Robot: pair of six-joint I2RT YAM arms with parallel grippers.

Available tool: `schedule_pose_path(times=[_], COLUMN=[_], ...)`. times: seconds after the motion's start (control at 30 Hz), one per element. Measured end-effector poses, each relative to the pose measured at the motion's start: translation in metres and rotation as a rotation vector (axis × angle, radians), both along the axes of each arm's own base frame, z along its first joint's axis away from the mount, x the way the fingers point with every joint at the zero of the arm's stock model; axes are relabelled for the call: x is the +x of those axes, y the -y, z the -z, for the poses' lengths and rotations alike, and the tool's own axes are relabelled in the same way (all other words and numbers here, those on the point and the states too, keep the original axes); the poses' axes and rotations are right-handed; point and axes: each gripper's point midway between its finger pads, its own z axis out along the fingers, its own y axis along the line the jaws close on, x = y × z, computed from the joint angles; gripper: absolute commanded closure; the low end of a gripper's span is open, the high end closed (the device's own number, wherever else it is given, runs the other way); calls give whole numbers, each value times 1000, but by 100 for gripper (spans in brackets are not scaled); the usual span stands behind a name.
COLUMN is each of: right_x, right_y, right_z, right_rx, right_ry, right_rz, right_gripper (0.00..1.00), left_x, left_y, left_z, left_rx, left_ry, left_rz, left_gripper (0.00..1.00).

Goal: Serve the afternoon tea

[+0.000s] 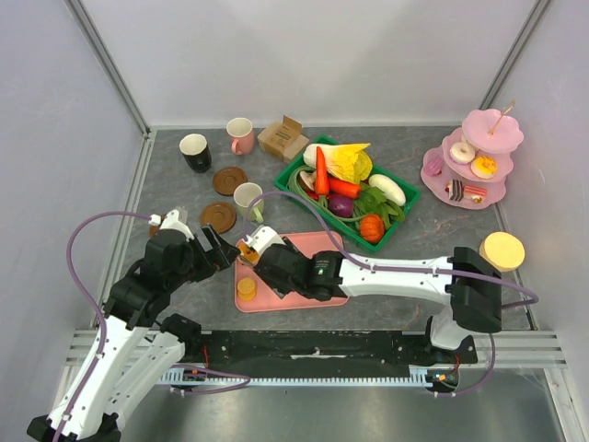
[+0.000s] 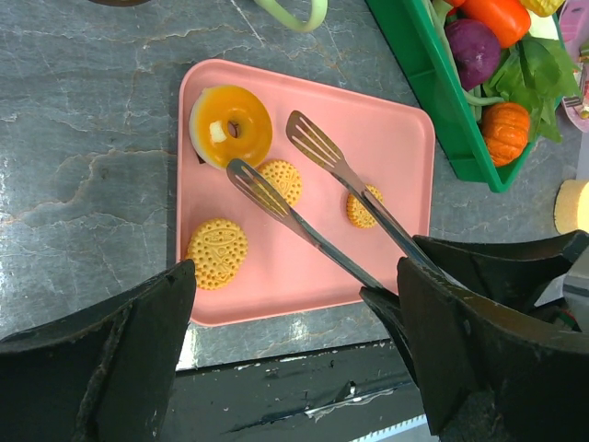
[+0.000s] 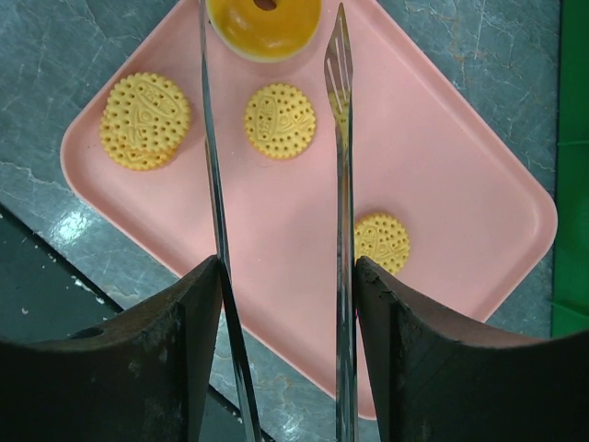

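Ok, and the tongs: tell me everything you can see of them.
The tongs are thin, shiny metal: two long arms ending in slotted, spatula-like tips. The right gripper clamps both arms between its fingers. The tips stand apart, empty, over the pink tray, above a round biscuit and beside the orange-iced donut. Whether they touch anything is unclear.

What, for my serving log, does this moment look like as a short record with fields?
right gripper: part open, holding the tongs
tongs: open over the pink tray, tips near the donut, nothing gripped
left gripper: open, empty, at the tray's left side
on tray: orange iced donut; round biscuits in three spots
tiered stand: far right, holds donuts and cake slices
mugs: black mug, pink mug, pale-green mug, far left
coasters: three, two bare among the mugs, one partly hidden behind the left arm
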Motion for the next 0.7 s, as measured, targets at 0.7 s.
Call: schedule_pose_path(times=[0.7], right_x=[13], right_y=[-28], right_z=[18], right_rx=[-73], right_ry=[24], right_rz=[-17], right_gripper=[36], left_x=[0], left_y=[0], left_z=[0], left_rx=[-1], left_ry=[0], left_rz=[1], left_gripper=[4])
